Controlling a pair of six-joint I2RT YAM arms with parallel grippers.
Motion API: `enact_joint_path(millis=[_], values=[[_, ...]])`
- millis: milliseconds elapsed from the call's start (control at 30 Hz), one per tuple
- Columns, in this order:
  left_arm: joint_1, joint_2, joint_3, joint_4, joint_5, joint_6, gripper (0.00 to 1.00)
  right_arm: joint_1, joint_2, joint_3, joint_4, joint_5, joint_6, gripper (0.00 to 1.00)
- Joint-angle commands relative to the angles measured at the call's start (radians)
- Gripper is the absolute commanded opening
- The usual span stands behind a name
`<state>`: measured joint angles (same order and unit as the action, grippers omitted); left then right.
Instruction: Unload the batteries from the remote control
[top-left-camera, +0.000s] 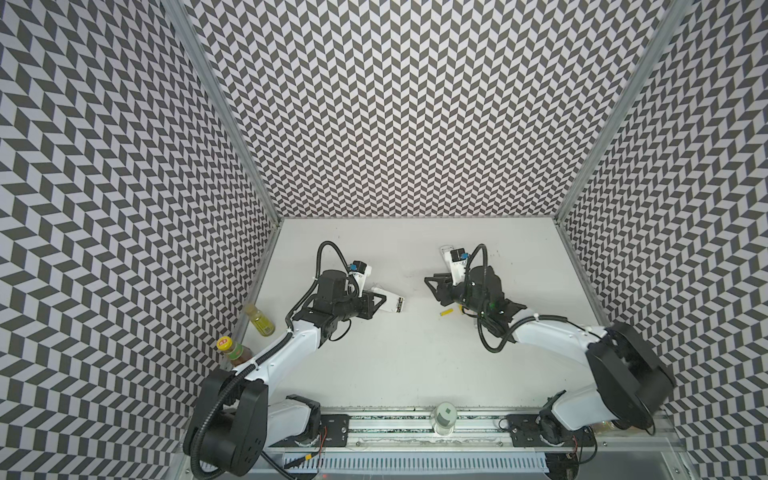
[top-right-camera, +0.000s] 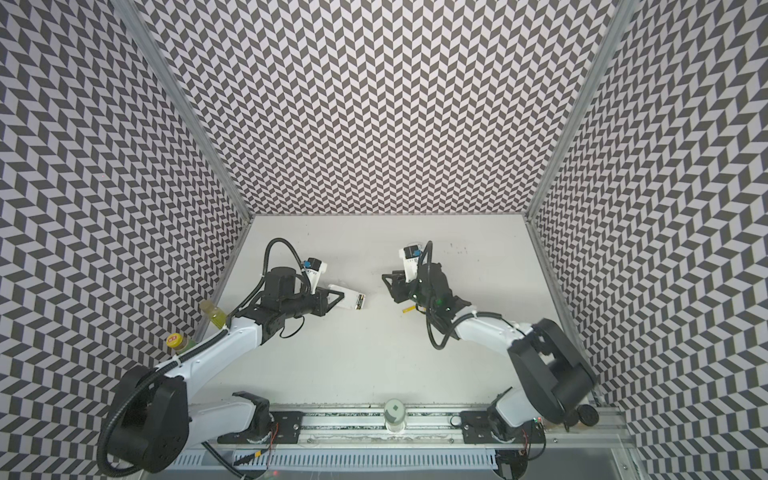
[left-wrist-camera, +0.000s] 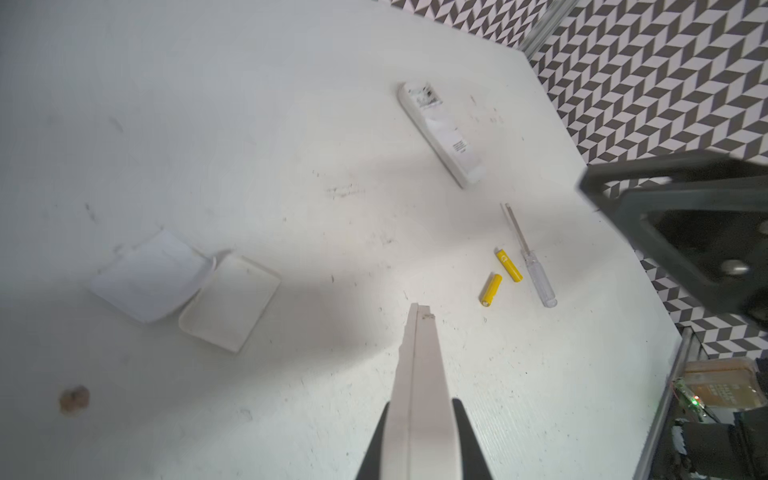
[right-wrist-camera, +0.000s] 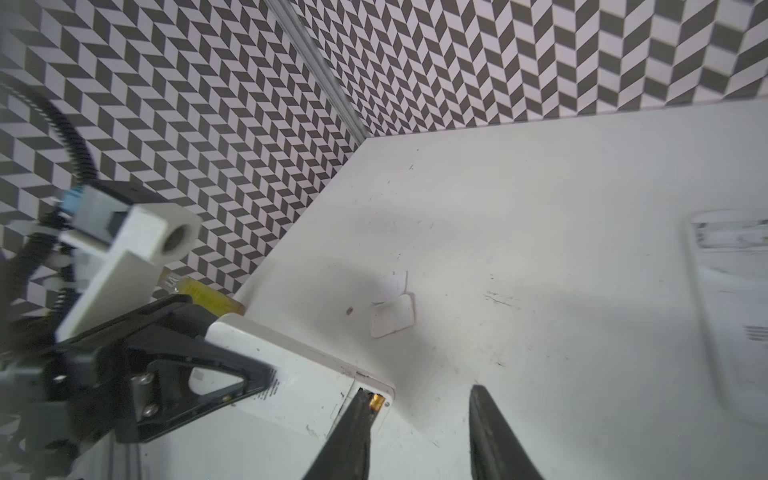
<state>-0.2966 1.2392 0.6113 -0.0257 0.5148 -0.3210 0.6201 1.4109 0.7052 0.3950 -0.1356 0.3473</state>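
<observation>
White tabletop (top-left-camera: 415, 374), scuffed, with chevron-patterned walls (top-left-camera: 415, 104) closing it in on three sides; I am itemising from my station.

Remotes, two: the left gripper (left-wrist-camera: 422, 403) is clamping a white remote (top-right-camera: 349, 300) edge-on, fingers pressed tight against its sides, holding it above mid-table; a second remote (left-wrist-camera: 440, 133) is lying flat farther back.

Batteries: one yellow battery (left-wrist-camera: 491, 289) and another yellow battery (left-wrist-camera: 509, 265) are lying loose on the table, close together; a black battery (right-wrist-camera: 376, 403) with a gold end is sitting in the held remote's open compartment, and I cannot count more there.

Right gripper (right-wrist-camera: 417, 390): jaws are standing apart, gripping nothing, both fingertips still a gap away from the held remote.

Screwdriver (left-wrist-camera: 536, 270), one, clear-handled, is lying just beside the yellow pair.

White panels, two: one panel (left-wrist-camera: 149, 282) is touching the other panel (left-wrist-camera: 230, 301).
</observation>
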Motion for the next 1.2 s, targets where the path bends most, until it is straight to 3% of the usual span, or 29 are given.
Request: enact_joint_path(millis=[0,233,367,533,767,967,1167], values=[[0.003,0.002,-0.037,0.097,0.026,-0.17,0.0,-0.005,-0.14,-0.091,-0.138,0.193,-0.067,0.48],[0.028,0.033,-0.12,0.159,0.033,-0.29,0.0,-0.033,-0.413,-0.265,-0.269,0.398,-0.04,0.66],[0.042,0.05,-0.149,0.183,0.021,-0.324,0.01,-0.065,-0.478,-0.301,-0.344,0.417,0.048,0.7],[0.043,0.066,-0.169,0.2,0.024,-0.34,0.16,-0.073,-0.406,-0.27,-0.423,0.413,0.083,0.7],[0.043,0.081,-0.173,0.199,0.021,-0.341,0.26,-0.075,-0.251,-0.177,-0.521,0.387,0.105,0.7],[0.047,0.093,-0.174,0.188,0.012,-0.344,0.42,-0.095,-0.157,-0.172,-0.498,0.341,0.11,0.69],[0.054,0.115,-0.17,0.186,0.005,-0.342,0.46,-0.109,-0.12,-0.176,-0.47,0.331,0.108,0.65]])
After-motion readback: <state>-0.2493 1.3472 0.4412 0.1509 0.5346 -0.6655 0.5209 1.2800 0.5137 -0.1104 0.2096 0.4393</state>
